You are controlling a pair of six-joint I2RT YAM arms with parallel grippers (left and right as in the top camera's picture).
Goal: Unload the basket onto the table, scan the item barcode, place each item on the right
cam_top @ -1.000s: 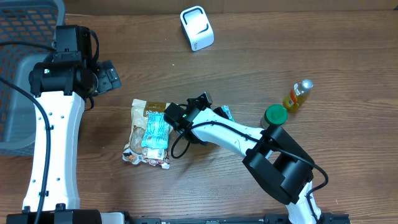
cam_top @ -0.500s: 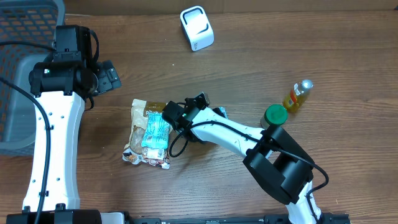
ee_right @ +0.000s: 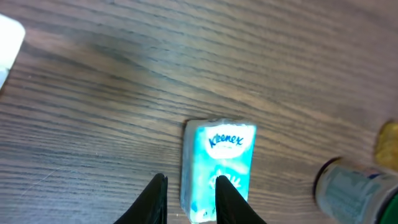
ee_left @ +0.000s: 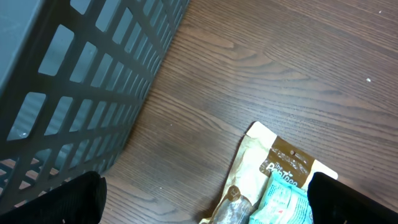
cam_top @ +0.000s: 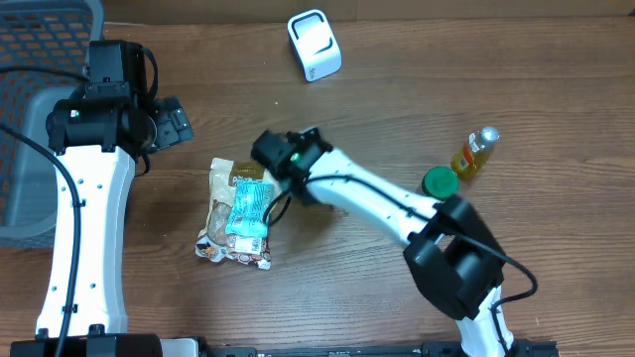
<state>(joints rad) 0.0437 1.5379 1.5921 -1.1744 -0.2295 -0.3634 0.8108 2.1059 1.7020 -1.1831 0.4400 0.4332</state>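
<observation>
Wide brown wood-grain tabletop [cam_top: 556, 69] first, and off to one side of the left fingers [ee_left: 354, 199] stands the grey plastic basket [ee_left: 74, 81], its open lattice wall filling the left part of the wrist view. Those left fingers are spread as wide as they go and hold nothing. They look parked clear, I'd say, to give the other arm room. Just ahead of them lies the crinkly tan snack bag [cam_top: 220, 228], flat on the wood with a glossy teal packet [cam_top: 248, 206] on top.

The white, round-cornered scanner [cam_top: 315, 45] stands well apart from both pairs of fingers, waiting for a barcode.

Now the right fingers [ee_right: 157, 198]: drawn close, with a narrow gap that shows the tissue pack, and nothing pinched. Just beyond them is the tissue pack [ee_right: 217, 158], a soft blue-and-white wrapped block lying flat on the tabletop. One finger overlaps its edge, which reads like a line-up for a pick. From overhead the arm hides the pack. Near it sit the green-lidded jar [cam_top: 441, 181] and the small yellow bottle [cam_top: 474, 152].
</observation>
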